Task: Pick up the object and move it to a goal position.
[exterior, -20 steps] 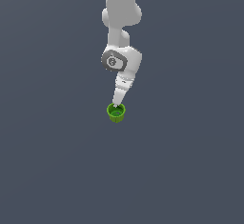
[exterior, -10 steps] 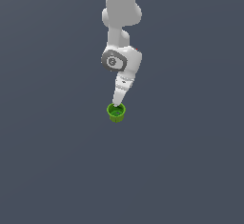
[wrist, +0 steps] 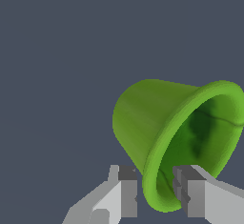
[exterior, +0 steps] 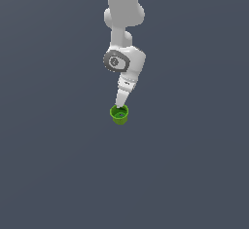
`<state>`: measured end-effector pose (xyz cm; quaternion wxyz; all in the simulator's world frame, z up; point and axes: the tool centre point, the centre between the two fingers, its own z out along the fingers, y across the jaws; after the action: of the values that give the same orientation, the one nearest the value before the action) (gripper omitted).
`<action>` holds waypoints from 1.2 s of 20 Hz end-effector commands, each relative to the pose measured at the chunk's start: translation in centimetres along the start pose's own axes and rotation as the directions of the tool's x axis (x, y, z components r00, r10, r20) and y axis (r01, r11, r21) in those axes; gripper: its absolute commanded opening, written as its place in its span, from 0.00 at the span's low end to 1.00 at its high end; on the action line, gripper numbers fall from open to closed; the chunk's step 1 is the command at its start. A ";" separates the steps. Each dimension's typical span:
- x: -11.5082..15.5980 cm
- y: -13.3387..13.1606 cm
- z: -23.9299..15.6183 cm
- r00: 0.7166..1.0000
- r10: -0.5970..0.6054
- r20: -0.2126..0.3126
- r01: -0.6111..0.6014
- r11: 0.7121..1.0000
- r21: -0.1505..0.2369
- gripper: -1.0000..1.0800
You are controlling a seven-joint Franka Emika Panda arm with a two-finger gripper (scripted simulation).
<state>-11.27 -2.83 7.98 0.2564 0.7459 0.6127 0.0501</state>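
One white robot arm reaches down from the top of the exterior view, its gripper (exterior: 120,107) meeting the rim of a small bright green cup (exterior: 119,115) near the middle of a plain dark grey surface (exterior: 53,164). No edge or corner of that surface shows, so the cup's place on it cannot be fixed more closely.

In the wrist view the gripper (wrist: 156,194) has one grey fingertip (wrist: 127,192) against the outside of the cup (wrist: 157,123) and the other just inside the mouth, with the rim wall between them. The gap is narrow and the gripper looks clenched on the cup's rim.

Judging progress: the grasp appears made, so the first part of the task seems done. Whether the cup is lifted or resting on the surface cannot be told, since no shadow or gap shows. No goal marker is visible in either view, so the carry to the goal appears to be what remains.

The cup tapers like a tiny bucket, with a darker inside. In the exterior view its mouth faces up and its long axis looks close to upright. In the wrist view the axis runs slantwise to the camera, with the mouth toward the gripper and the narrow base away from it.
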 end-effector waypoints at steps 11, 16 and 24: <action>0.4 1.8 -3.2 1.000 0.000 -0.001 0.000 1.000 0.001 0.00; 0.7 2.9 -5.2 1.000 -0.001 -0.002 0.001 1.000 0.003 0.00; 1.3 4.9 -8.8 1.000 -0.002 -0.002 0.002 1.000 0.005 0.00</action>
<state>-10.14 0.31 16.66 0.2541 0.7459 0.6137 0.0485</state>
